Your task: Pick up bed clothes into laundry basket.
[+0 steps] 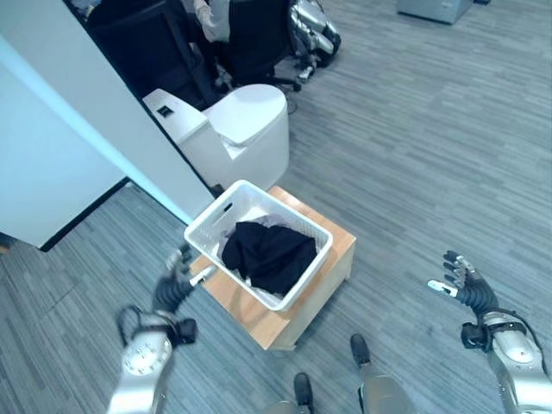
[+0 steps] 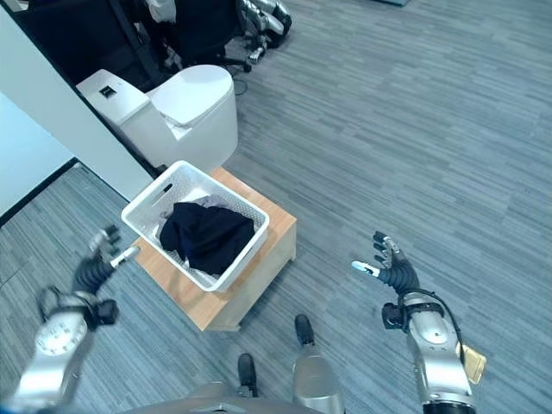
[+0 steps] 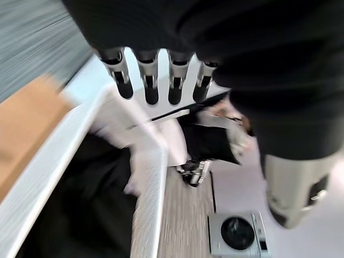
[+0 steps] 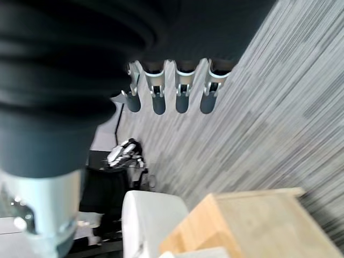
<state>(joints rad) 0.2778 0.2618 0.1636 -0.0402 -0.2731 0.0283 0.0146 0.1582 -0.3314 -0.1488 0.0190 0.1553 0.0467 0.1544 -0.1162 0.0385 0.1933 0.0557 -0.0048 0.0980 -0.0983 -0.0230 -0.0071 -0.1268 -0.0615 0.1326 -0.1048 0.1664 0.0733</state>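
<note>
Low wooden worktop (image 1: pixel 332 259) carries 1 white laundry basket (image 1: pixel 211 226) holding dark bed clothes (image 1: pixel 269 254). Left robot hand (image 1: pixel 175 280), fingers released, sits just beside the basket's near corner. Right robot hand (image 1: pixel 461 280), released, hovers well apart over floor

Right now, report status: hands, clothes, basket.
Left hand open beside basket, empty. Right hand open over bare floor, empty. Dark clothes in basket, on wooden stand. Nothing in the way.

Both arms out low, left hand (image 1: pixel 176 278) and right hand (image 2: pixel 387 261) held empty, fingers straight and loose.
</note>
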